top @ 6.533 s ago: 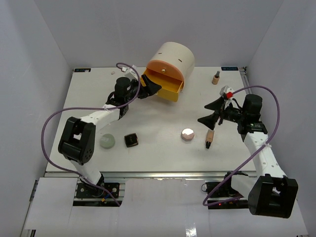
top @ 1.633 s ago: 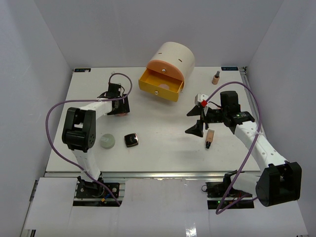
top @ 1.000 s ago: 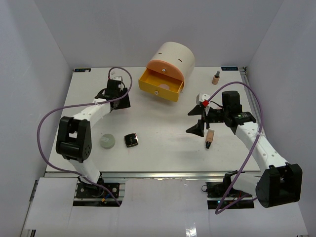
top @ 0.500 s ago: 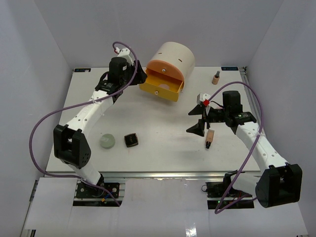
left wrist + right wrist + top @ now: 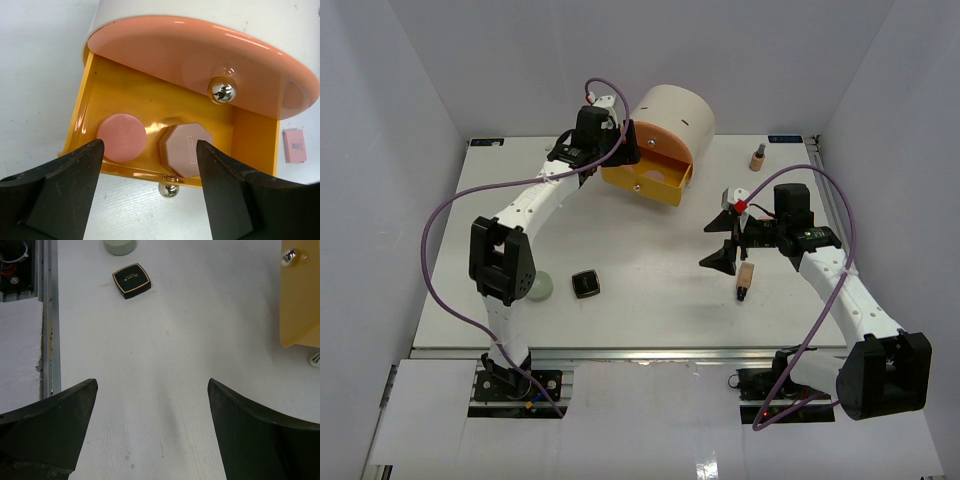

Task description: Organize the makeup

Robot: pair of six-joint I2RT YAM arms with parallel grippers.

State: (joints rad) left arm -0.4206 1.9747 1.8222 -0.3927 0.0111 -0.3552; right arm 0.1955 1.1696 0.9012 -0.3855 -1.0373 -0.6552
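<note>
My left gripper (image 5: 148, 146) hangs over the open yellow drawer (image 5: 135, 100) of the cream drum (image 5: 672, 112). Its jaws are spread wide and there is nothing between them. Two pieces of makeup sit side by side in the drawer. On the left is a round pink piece (image 5: 121, 137) with raised lettering across its top that I cannot read. Just beside it is the pink faceted jar (image 5: 186, 150), which carries a small rectangular label whose print is too fine to make out. Above them is the orange drawer front (image 5: 165, 50) with its chrome knob (image 5: 222, 91). A small pink packet (image 5: 294, 145) lies on the table (image 5: 165, 355) to the right of the drawer, and its faint print is also illegible.

My right gripper (image 5: 152, 385) is well above the bare table, jaws fully apart and holding nothing. Ahead of it lies the black square compact (image 5: 131, 281), with a gold border and a line of gold script too small to read. The pale green round jar sits near it. From above, one tan bottle (image 5: 744, 282) lies close by my right gripper. The other tan bottle (image 5: 757, 158) stands at the far right of the table.
</note>
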